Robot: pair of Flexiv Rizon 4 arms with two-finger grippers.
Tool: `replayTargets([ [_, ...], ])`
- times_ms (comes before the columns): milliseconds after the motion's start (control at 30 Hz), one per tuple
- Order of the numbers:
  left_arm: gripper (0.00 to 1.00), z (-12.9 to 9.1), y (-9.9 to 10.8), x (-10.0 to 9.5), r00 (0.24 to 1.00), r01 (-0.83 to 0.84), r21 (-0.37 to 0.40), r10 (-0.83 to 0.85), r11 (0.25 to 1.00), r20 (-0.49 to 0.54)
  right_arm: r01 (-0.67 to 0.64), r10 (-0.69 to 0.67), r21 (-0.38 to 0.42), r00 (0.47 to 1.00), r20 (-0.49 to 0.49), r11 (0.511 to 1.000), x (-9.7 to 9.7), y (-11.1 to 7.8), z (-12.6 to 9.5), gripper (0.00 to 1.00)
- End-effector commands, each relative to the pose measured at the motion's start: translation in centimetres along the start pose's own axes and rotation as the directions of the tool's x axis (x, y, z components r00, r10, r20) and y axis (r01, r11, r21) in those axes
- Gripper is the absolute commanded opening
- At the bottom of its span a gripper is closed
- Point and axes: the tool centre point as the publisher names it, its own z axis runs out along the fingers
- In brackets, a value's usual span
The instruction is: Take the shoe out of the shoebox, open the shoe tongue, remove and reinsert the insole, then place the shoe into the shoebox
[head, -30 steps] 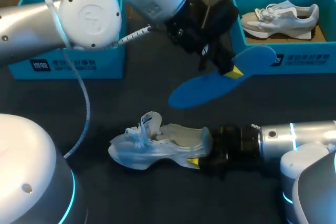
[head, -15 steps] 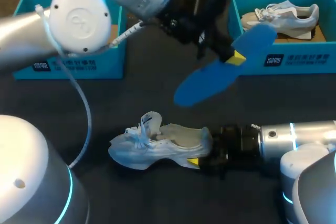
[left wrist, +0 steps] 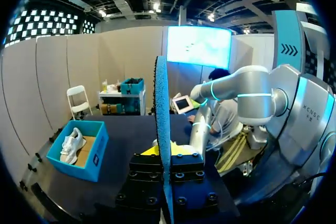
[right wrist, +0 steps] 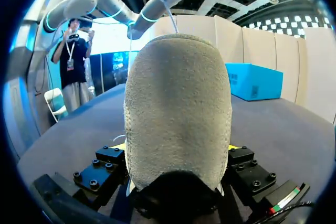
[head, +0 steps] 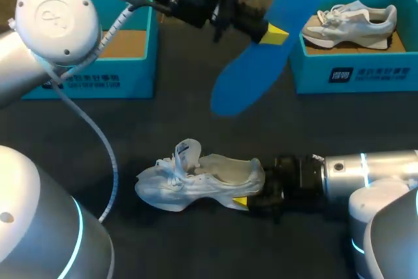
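Left pincer [head: 270,32] is clamped on a flat blue foam insole [head: 251,70], its yellow tips closed on one long edge. I see the insole held in the air, tilted, with one rounded end toward 1 o'clock and the other toward 7 o'clock, above the dark surface [head: 163,122] and well apart from the shoe. Through the left wrist camera the insole [left wrist: 161,108] stands edge-on between the fingers of that pincer [left wrist: 164,153]. Right pincer [head: 250,193], coming in from 3 o'clock, grips the heel of a white lace-up sneaker [head: 196,178] that rests on the surface with its toe toward 9 o'clock and its tongue standing up. In the right wrist camera the sneaker [right wrist: 177,114] shows heel-on and fills the space between the two fingers, a yellow tip showing at each side. At 10 o'clock on the surface sits a teal cardboard shoebox [head: 98,82] showing its bare brown bottom. At 2 o'clock sits a second teal shoebox [head: 366,76] with another white sneaker [head: 349,21] lying in it.
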Motion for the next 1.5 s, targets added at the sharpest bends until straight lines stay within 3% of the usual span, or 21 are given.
replayTargets([
  [33,0.00,-0.2,0.3,0.2,1.000,-0.001,0.008,0.001,1.000,0.001,-0.001,0.001,0.004,1.000,0.000,1.000,0.0,0.1,0.1,0.00],
  [200,0.00,-0.4,0.5,0.3,1.000,0.010,0.032,-0.010,0.999,-0.014,-0.001,0.001,0.004,1.000,0.000,1.000,0.0,0.1,0.1,0.00],
  [333,0.00,-2.5,-0.4,1.1,0.999,0.047,0.124,-0.046,0.991,-0.006,-0.001,0.001,0.004,1.000,0.000,1.000,0.0,0.1,0.1,0.00],
  [567,0.00,-5.5,-1.7,2.6,0.996,0.079,0.160,-0.083,0.984,0.022,-0.001,0.001,0.004,1.000,0.000,1.000,0.0,0.1,0.1,0.00],
  [767,0.00,-7.9,-2.4,3.9,0.993,0.119,0.192,-0.117,0.974,-0.020,-0.001,0.001,0.004,1.000,0.000,1.000,0.0,0.1,0.1,0.00],
  [800,0.00,-8.6,-2.7,4.2,0.996,0.079,0.194,-0.083,0.978,0.014,-0.001,0.001,0.004,1.000,0.000,1.000,0.0,0.1,0.1,0.00],
  [1267,0.00,-9.3,-3.2,4.9,0.992,0.119,0.216,-0.126,0.969,0.019,-0.001,0.001,0.004,1.000,0.000,1.000,0.0,0.1,0.1,0.00],
  [1500,0.00,-9.7,-2.2,5.6,0.977,0.208,0.243,-0.213,0.948,-0.004,-0.001,0.001,0.004,1.000,0.000,1.000,0.0,0.1,0.1,0.00],
])
